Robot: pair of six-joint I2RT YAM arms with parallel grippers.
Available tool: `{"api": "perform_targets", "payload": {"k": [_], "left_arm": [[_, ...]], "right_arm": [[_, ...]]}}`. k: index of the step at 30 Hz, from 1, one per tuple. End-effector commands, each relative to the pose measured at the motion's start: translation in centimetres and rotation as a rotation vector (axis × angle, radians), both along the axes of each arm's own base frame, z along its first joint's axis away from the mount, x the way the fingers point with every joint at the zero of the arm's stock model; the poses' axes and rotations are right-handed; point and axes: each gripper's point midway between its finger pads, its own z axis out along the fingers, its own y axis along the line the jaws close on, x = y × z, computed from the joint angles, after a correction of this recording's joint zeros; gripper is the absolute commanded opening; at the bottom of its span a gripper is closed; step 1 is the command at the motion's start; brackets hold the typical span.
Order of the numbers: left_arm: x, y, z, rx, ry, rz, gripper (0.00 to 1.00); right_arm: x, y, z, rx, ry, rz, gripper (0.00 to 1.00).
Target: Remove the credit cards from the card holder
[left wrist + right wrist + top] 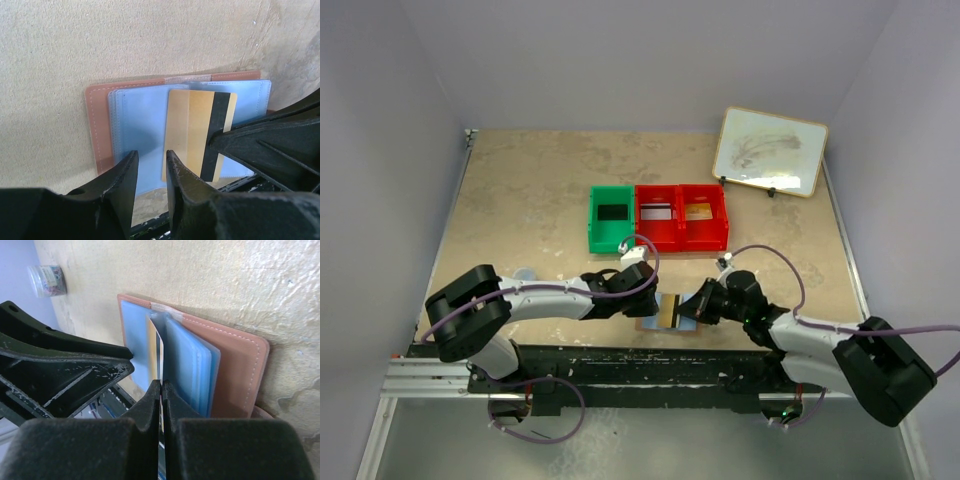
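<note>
Pulling a card free is the step in hand, I judge. My left claw [151, 161] stands partly open, tips at the near edge of the card holder [100, 125], which lies spread open on the worktop [510, 180] between both arms; I can't see it gripping anything. The gold card [187, 130] sits partly out of a pale blue sleeve, pinched in my fully closed right claw [161, 387]. Next calls for a straight draw along the sleeve with the holder pinned. Farther back on the mottled tan worktop are a green bin [596, 222], red bins [680, 243] and a framed whiteboard [770, 150], with pale lilac walls around.
</note>
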Motion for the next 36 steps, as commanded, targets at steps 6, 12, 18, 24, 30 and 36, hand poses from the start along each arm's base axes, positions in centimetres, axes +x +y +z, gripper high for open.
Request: {"api": "perform_targets", "payload": {"k": [6,12,18,24,30,36], "left_arm": [[0.4,-2.7,4.7,-0.131,-0.084,-0.059,0.36],[0.0,-4.6,4.7,-0.183,-0.084,-0.097,0.38],[-0.4,-3.3,1.0,-0.094,-0.031,-0.058,0.35],[-0.7,-2.3,-0.3,-0.042,-0.009,-0.038,0.30],[-0.8,-2.3,-0.2,-0.049,-0.011,-0.040,0.30],[-0.8,-2.3,-0.2,-0.048,-0.008,-0.042,0.29]], "right_arm": [[0.2,0.1,-0.8,-0.036,0.011,0.045,0.04],[0.1,-0.6,-2.1,-0.078,0.051,0.010,0.04],[-0.2,-0.5,-1.6,-0.047,0.038,0.012,0.08],[-0.1,-0.4,-0.9,0.015,0.009,-0.015,0.19],[-0.2,0.4,0.1,0.075,-0.029,0.021,0.23],[0.3,0.9,0.2,0.086,-0.025,0.023,0.16]]}}
